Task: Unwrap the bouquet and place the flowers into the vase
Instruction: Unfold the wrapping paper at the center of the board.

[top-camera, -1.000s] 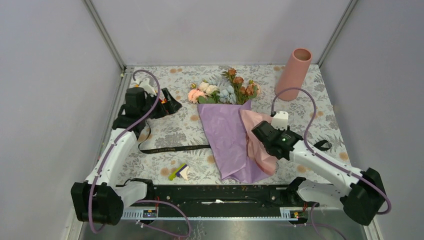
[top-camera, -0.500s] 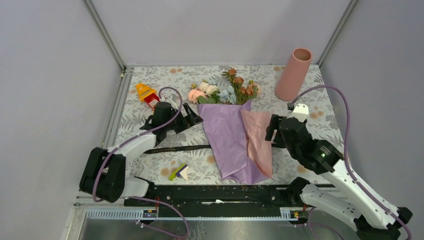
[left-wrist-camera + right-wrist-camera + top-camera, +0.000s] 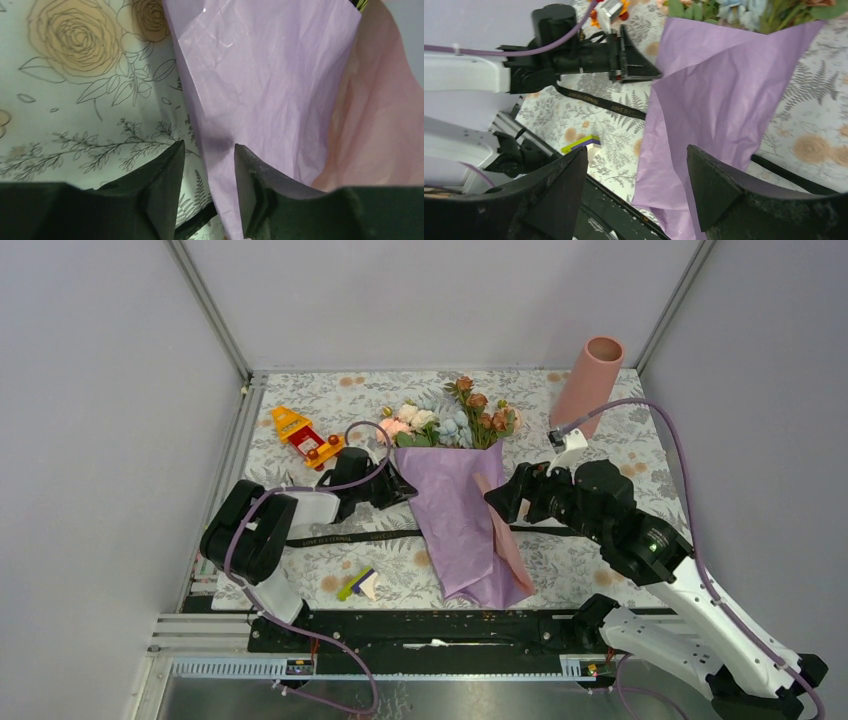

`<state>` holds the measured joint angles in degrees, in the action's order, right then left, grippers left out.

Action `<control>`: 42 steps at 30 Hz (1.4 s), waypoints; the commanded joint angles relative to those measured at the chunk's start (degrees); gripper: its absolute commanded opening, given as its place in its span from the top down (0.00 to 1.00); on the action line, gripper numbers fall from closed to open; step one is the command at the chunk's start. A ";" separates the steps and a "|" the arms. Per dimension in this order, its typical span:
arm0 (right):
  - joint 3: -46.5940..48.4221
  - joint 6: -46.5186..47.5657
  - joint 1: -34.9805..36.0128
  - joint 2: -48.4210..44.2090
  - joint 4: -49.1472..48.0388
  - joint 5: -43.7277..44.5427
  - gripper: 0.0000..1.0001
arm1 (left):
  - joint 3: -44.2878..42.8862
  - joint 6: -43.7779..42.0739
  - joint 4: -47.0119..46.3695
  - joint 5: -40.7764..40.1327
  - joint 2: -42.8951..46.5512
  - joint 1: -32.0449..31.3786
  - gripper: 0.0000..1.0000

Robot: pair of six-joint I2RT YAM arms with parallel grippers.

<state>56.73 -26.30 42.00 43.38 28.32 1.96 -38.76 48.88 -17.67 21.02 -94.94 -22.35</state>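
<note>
Two tools flank the bouquet, which lies flat on the worktop with its blooms at the end away from both. My left tool is nearer: half-narrowed and not clamped, with the purple paper's edge between its fingers. My right tool hangs wide over the wrap's other side, the vase well beyond it.

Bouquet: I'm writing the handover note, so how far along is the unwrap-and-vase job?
Done: the black ribbon is off, lying loose across beneath the wrap. In hand: the left gripper has its open jaws astride the left edge of the crinkled purple paper; the right gripper hangs open over its right side. Left: the artificial flowers lie inside the paper, and the tall salmon-pink vase holds none.
</note>
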 commanded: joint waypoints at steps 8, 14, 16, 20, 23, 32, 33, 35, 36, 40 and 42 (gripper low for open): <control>2.14 -0.63 0.45 6.86 -6.91 -7.65 0.21 | -2.38 4.19 -12.33 3.01 -3.85 -0.85 0.91; 9.94 2.74 11.68 15.99 -6.47 0.73 0.20 | -1.03 5.60 -15.16 3.56 -2.93 -0.94 1.00; 12.49 3.09 15.12 19.84 -6.47 3.54 0.21 | -0.72 5.61 -15.37 3.47 -2.21 -0.94 1.00; 13.72 1.56 20.16 28.09 -7.45 11.46 0.23 | -0.53 5.82 -15.37 3.41 -1.16 -0.94 1.00; 14.10 -1.60 20.84 34.66 -6.76 16.39 0.26 | -0.46 6.05 -15.72 3.59 -0.81 -0.94 1.00; 13.79 -7.01 20.16 46.31 1.02 33.51 0.38 | 0.41 5.73 -15.88 2.20 0.62 -0.87 1.00; 12.86 -7.41 19.69 46.50 1.11 33.89 0.38 | 0.75 5.66 -16.13 1.67 0.84 -0.88 1.00; 11.34 -8.34 18.32 47.11 2.12 34.35 0.38 | 1.55 5.78 -16.90 0.29 1.32 -0.85 1.00; 10.70 -8.75 17.53 47.48 2.87 34.57 0.38 | 1.85 5.91 -17.21 -0.30 1.58 -0.85 1.00; 8.06 -9.68 15.19 48.53 6.63 38.88 0.39 | 2.66 6.05 -17.92 -1.98 2.12 -0.85 1.00; 6.91 -10.22 14.16 48.35 9.00 41.43 0.39 | 2.86 5.85 -17.81 -2.47 2.33 -0.81 1.00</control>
<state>65.67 -33.85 57.93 91.24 31.35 34.98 -36.56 54.68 -30.72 21.17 -95.59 -23.20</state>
